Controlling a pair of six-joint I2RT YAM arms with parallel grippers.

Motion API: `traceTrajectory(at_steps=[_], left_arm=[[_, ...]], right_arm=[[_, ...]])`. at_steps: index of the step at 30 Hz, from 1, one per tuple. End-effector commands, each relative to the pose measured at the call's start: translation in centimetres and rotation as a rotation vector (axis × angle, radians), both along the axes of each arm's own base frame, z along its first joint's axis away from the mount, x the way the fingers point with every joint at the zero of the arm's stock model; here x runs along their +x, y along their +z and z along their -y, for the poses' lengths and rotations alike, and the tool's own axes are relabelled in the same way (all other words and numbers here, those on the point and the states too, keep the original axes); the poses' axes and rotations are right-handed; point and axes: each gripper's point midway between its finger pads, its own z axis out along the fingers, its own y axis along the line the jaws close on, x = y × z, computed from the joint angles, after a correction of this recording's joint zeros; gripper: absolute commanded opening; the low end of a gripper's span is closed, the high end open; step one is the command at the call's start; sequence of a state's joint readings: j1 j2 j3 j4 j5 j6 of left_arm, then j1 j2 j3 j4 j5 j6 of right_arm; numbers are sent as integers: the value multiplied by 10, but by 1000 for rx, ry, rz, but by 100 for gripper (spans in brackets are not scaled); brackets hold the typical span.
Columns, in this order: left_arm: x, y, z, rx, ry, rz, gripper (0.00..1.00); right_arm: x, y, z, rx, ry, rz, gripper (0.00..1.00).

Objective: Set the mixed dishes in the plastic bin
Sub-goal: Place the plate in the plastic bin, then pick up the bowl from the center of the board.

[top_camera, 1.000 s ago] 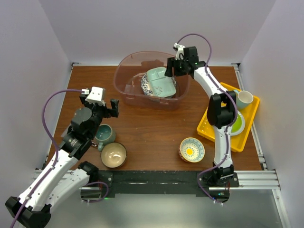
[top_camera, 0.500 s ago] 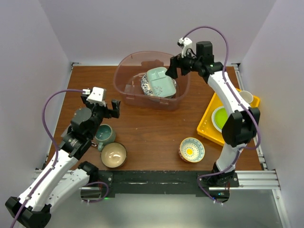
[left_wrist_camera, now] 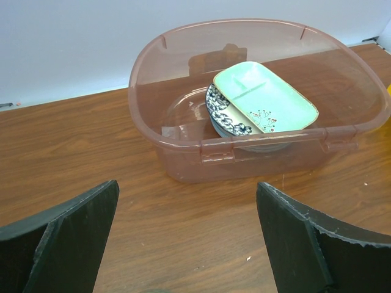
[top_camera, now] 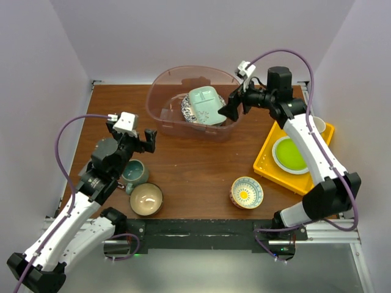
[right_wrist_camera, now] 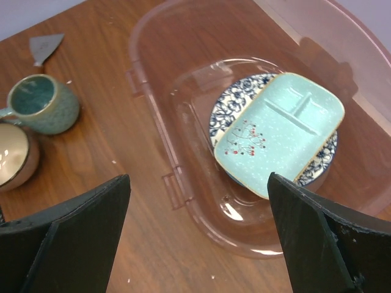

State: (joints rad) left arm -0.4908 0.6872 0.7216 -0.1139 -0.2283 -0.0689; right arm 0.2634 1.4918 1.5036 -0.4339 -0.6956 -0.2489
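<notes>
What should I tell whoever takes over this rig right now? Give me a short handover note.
Left gripper: open, empty, over the table between the teal mug and the plastic bin.
Right gripper: open, empty, at the bin's right rim.
Done: mint square dish lies on the blue-patterned plate inside the bin.
Left: teal mug and tan bowl by the left arm, and patterned bowl near the right arm's base, all on the table.

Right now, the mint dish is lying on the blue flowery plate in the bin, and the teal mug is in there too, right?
Not quite. The teal mug stands on the table outside the plastic bin; the top view shows it. The mint dish does lie on the blue plate inside.
</notes>
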Motion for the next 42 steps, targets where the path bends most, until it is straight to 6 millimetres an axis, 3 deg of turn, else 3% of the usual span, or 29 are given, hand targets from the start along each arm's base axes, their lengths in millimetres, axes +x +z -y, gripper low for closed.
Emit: traceTrajectory(at_steps=[1,3,11,20,26,35,42], left_arm=[[1,12,5,-45,-25,33,100],[1,12,7,-50,-33,30,100],[-1,9,18,-80,-89,3,100],[-6,-4,53,-147,-249,-85,100],[-11,-11,72,-187,-342,-139,100],[-24,-25,101,-218,-501,-245,100],[-28,-38,112,-225,-564,-314,100]], right_arm=[[-29,14,-4,12,110,86,98],[-39,17,-4,11,130,108,98],[-67,-3,5,-38,169,105,98],[-97,-23,14,-121,260,130,98],[-116,-43,19,-178,334,138,98],[-160,-93,24,-249,584,194,98],[-151,-122,44,-390,539,141,98]])
